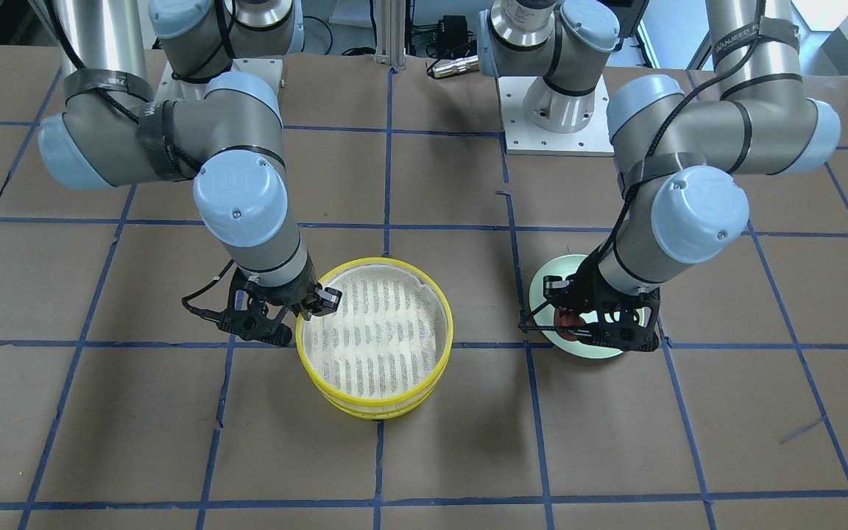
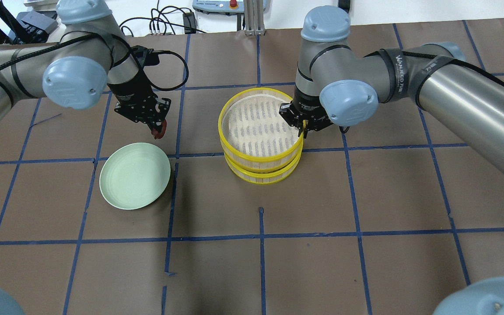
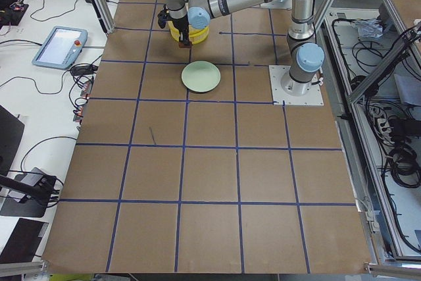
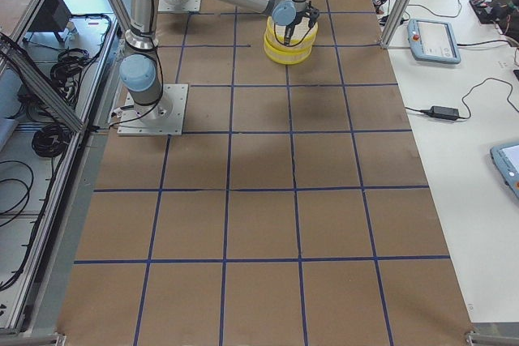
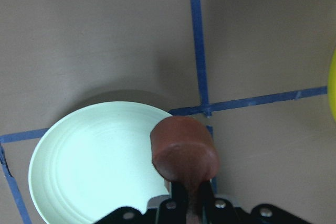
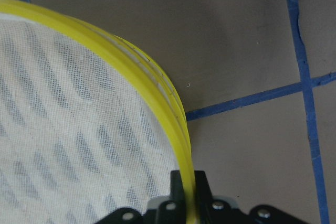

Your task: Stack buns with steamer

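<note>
Overhead exterior shows me the task midway: left gripper [image 2: 157, 127] pinching the reddish-brown bun [image 5: 184, 153] aloft beside the green plate [image 2: 134, 175], right gripper [image 2: 301, 127] clamping the upper steamer tier [image 2: 260, 164] by its rim, no bun on its mesh (white bun unseen).

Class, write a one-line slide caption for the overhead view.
Left gripper holds a reddish-brown bun near the empty green plate; right gripper pinches the rim of the yellow steamer.

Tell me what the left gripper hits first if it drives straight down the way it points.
Probably the rim of the green plate: the left gripper, shut on the brown bun, points down over the plate's edge. Depth is unclear, so the bun might land on the table beside it.
</note>
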Tool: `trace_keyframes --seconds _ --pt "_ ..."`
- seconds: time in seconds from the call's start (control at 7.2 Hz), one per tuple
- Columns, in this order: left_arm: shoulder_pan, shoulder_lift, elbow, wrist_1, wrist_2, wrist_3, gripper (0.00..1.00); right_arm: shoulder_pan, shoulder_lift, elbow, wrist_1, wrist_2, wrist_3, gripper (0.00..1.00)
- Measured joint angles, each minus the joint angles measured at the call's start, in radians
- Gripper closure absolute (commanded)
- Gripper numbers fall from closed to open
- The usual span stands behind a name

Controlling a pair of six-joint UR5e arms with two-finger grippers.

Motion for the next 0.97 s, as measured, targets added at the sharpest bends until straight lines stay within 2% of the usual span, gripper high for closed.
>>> trace_keyframes --seconds 0.14,0.28,0.42,0.56,0.69,0.97 --pt "-0.043 0.005 0.014 -0.001 -0.032 -0.085 0.93 0.0 0.0 0.002 0.001 -0.001 0.001 0.81" --pt "-0.083 0.006 0.03 0.005 -0.081 -0.183 0.92 0.001 -0.003 0.004 0.001 -0.001 0.003 0.6" --pt "-0.118 0.001 0.04 0.028 -0.142 -0.284 0.89 0.001 -0.005 0.006 0.002 -0.002 0.004 0.13" --pt "-0.141 -0.009 0.042 0.06 -0.208 -0.349 0.54 0.001 -0.005 0.01 0.003 -0.003 0.004 0.01" --pt "-0.153 -0.02 0.04 0.079 -0.271 -0.372 0.02 0.0 -0.005 0.014 0.002 -0.005 -0.001 0.0" --pt "-0.16 -0.029 0.041 0.109 -0.323 -0.38 0.0 -0.021 -0.019 0.002 0.008 -0.012 -0.041 0.0"
